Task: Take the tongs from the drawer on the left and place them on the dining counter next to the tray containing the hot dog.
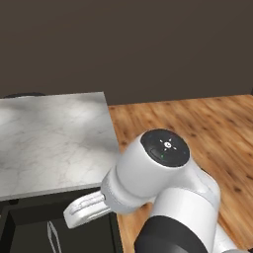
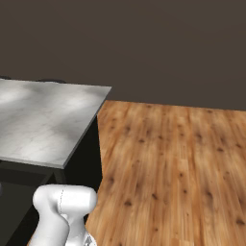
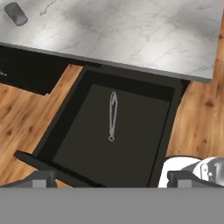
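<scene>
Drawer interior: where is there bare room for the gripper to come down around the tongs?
The tongs lie alone mid-drawer. Bare black floor flanks them on both sides and toward the front wall. The open gripper hovers above.

My own arm hides only a small part of the drawer (image 1: 29,222) in the left base view — I see just the top bit of the tongs (image 1: 52,234) before the picture's bottom edge cuts them off — and the dining counter (image 2: 43,120) runs off the left side.
</scene>
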Motion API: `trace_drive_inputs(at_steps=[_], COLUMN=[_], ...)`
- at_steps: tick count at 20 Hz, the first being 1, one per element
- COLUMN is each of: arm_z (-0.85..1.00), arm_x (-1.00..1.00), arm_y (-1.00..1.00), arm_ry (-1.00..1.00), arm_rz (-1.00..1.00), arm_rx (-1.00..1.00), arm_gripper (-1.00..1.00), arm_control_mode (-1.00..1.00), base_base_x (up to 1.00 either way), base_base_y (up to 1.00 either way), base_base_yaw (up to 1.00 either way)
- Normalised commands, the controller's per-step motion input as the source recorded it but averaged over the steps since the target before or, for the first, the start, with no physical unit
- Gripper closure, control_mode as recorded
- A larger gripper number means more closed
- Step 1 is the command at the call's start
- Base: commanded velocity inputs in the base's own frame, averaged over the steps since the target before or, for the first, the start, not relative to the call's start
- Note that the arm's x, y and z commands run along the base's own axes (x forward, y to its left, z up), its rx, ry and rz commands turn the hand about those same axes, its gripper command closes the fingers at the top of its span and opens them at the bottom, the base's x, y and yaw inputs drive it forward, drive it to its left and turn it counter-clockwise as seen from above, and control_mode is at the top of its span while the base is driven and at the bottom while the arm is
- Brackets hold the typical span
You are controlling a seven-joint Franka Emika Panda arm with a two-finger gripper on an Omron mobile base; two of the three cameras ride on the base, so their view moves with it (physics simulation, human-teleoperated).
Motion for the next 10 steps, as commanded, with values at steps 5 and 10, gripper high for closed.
trace_drive_inputs(at_steps=[5,10], arm_z=[0.00,0.00], arm_x=[0.03,0.11], arm_y=[0.00,0.00], arm_ry=[0.03,0.05], arm_rz=[-0.02,0.00], arm_rx=[0.00,0.00], arm_gripper=[-1.00,-1.00], arm_control_mode=[-1.00,-1.00], base_base_x=[0.00,0.00], base_base_y=[0.00,0.00], base_base_yaw=[0.00,0.00])
